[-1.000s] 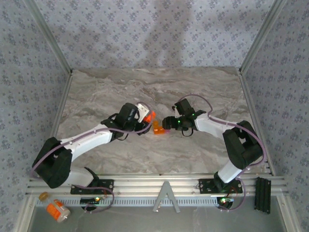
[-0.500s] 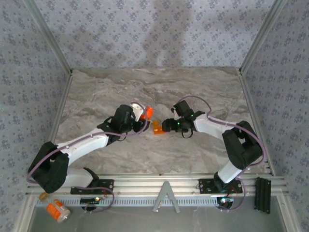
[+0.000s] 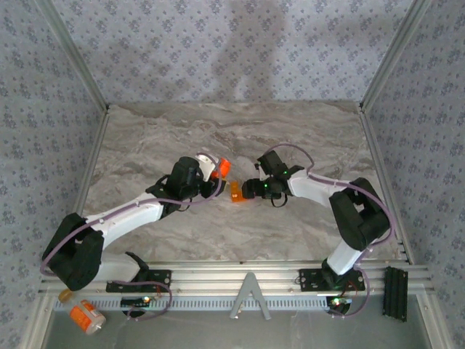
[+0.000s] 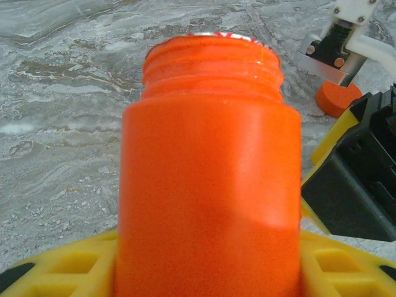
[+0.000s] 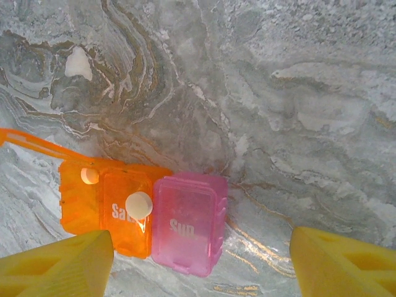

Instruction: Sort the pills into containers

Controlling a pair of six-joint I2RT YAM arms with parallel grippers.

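Pill bottle [image 4: 210, 173], mouth uncapped, clamped in left gripper [image 4: 207, 275] near mid-table [image 3: 305, 131]. At its 4 o'clock, pill box [image 5: 142, 210] flat on the marble, right gripper [image 5: 201, 260] above it, fingers wide apart. Two white pills [image 5: 138, 205] at the box's orange end, a third loose at 11 o'clock

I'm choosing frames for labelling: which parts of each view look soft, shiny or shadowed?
Left wrist: the orange bottle, clamped in the left gripper, is so close it looks soft, with a pale sheen on its side; the marble behind is sharper. Right wrist: the pill box is crisp, the right gripper has blurred fingertips. Top view: a faint shadow darkens the back wall.
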